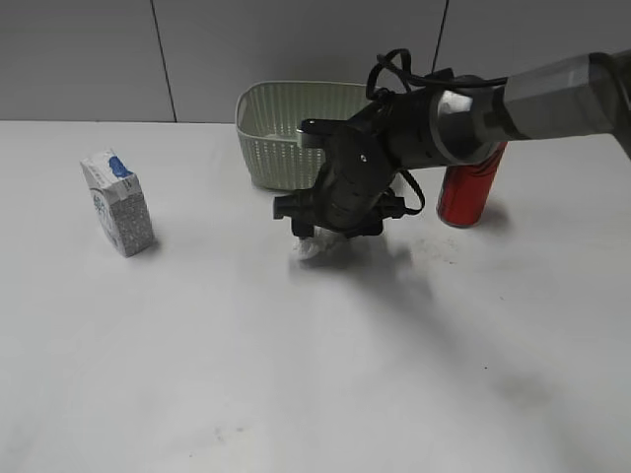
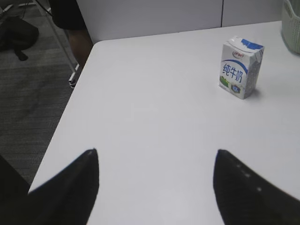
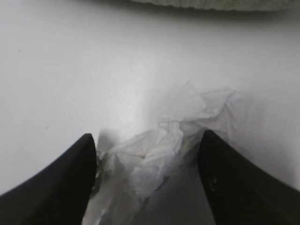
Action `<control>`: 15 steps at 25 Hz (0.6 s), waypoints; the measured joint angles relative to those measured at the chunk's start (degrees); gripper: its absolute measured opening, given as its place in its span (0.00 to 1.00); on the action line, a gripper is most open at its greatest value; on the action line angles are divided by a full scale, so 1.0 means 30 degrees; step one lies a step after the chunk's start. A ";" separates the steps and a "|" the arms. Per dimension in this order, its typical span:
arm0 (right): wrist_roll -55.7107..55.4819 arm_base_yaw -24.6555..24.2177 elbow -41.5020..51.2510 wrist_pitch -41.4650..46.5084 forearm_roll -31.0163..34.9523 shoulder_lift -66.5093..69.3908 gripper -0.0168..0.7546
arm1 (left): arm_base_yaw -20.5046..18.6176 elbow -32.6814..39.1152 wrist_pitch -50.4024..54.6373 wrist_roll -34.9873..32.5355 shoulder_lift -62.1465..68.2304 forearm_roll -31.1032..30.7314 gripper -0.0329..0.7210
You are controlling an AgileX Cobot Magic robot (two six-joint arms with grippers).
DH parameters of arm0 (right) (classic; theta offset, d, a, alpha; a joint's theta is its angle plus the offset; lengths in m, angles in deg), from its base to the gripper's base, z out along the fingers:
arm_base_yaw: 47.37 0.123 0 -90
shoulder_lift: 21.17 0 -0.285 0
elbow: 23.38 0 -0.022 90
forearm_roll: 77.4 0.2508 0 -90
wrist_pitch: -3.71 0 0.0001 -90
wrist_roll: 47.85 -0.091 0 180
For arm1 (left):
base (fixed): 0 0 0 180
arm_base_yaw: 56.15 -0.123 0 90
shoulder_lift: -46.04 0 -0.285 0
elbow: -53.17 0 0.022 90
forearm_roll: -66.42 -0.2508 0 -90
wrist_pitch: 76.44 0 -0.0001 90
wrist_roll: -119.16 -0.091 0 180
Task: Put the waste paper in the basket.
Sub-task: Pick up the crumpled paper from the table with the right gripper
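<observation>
One crumpled white wad of waste paper (image 1: 314, 248) lies on the white table just in front of the pale green basket (image 1: 264, 148). My right gripper (image 1: 317, 233) is low over the wad. In the right wrist view the wad (image 3: 159, 150) sits between the two black fingers of the right gripper (image 3: 147, 134), which are open on either side of it. The basket's base (image 3: 211, 3) shows at the top edge. No other wads are visible. My left gripper (image 2: 157, 151) is open and empty over bare table, out of the exterior view.
A white-and-blue milk carton (image 1: 118, 202) stands upright at the left; it also shows in the left wrist view (image 2: 240, 68). A red can (image 1: 468, 192) stands right of the basket, behind my right arm. The table's left edge (image 2: 70, 108) drops to the floor.
</observation>
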 joint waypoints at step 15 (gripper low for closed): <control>0.3334 0.1503 -0.0032 0.0737 -0.0395 -0.4279 0.08 | 0.0000 0.0000 0.0024 0.0000 0.0000 0.0023 0.74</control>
